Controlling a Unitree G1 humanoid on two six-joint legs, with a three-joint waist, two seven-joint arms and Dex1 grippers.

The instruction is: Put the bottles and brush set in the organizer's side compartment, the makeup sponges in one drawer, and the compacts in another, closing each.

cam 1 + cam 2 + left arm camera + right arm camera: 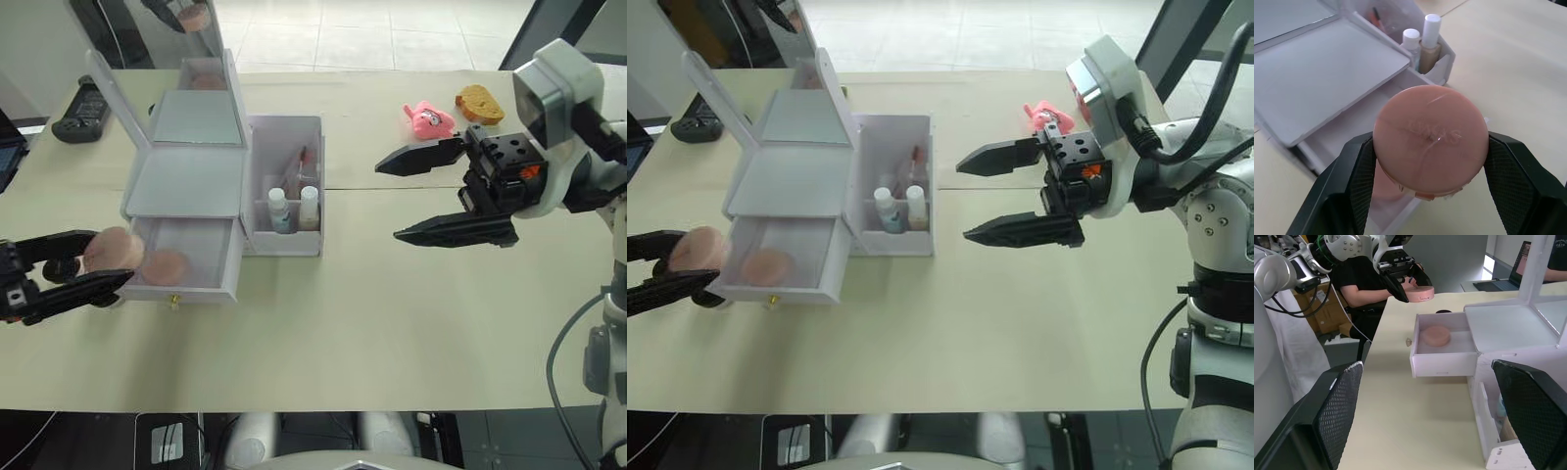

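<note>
Compact [114, 249] is clamped in the left pincer [73, 266] at frame left, beside the open drawer [182, 262] holding another compact [166, 264]. Right pincer [446, 191] hangs open, empty, mid-right.

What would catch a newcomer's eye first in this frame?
The left claw grips a round pink compact beside the organizer's open drawer, where another compact already lies. The right claw hangs open over the table, with a pink sponge and an orange sponge waiting beyond it.
</note>
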